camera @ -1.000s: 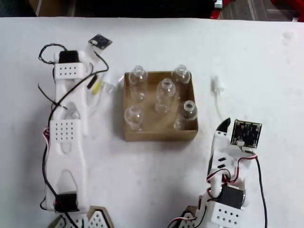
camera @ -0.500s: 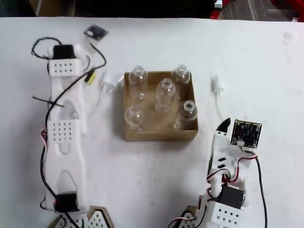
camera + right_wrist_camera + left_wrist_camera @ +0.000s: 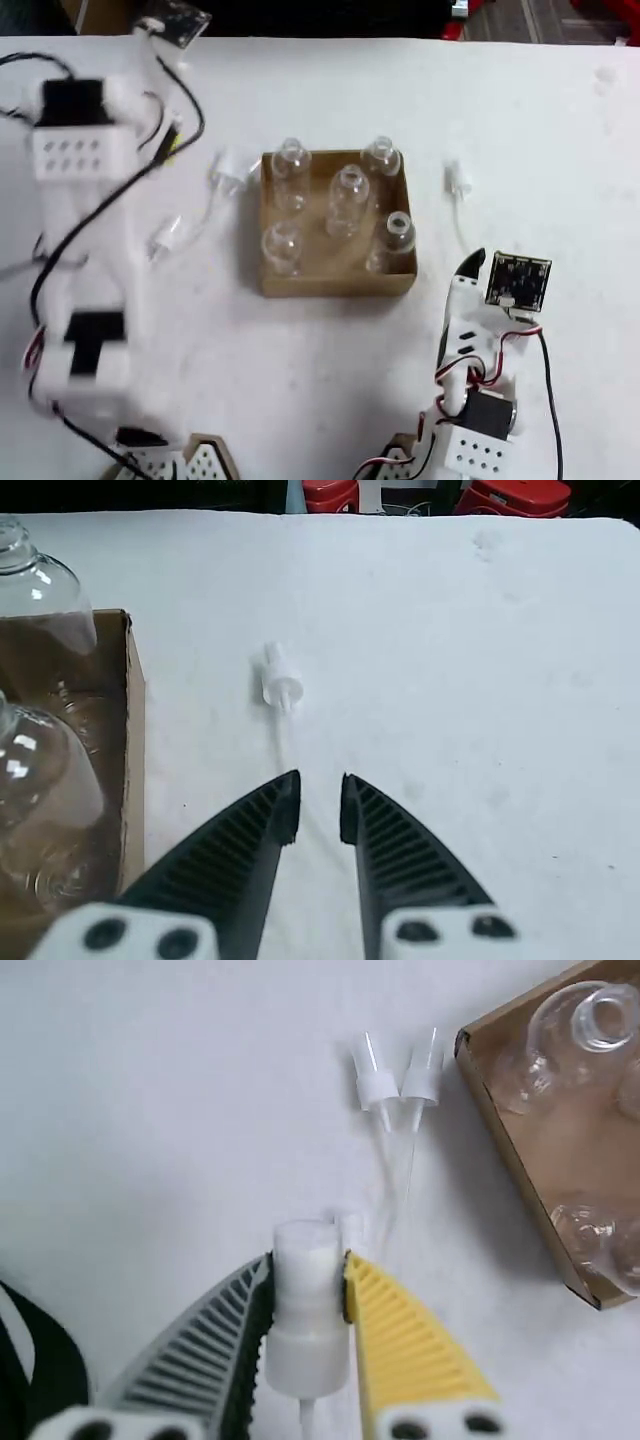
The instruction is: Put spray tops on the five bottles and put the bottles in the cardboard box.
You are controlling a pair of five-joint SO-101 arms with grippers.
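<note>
White counter [image 3: 560, 150] carries the cardboard box [image 3: 335, 283] holding five bottles [image 3: 349, 190]; left gripper [image 3: 308, 1260] fingers clamp a spray top [image 3: 308, 1335], right gripper [image 3: 318, 805] fingers slightly apart.

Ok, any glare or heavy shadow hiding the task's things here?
No. Left wrist view: the cardboard box throws a soft shadow on the table, and the two spray tops beside it stay readable. Right wrist view: small glints on the bottles, lone spray top plain. High view: even light.

We are looking at a white table [image 3: 480, 680] lying under the fingers [image 3: 395, 845] of the right gripper [image 3: 320, 808]. Red stools [image 3: 515, 497] are standing far beyond those fingers.
</note>
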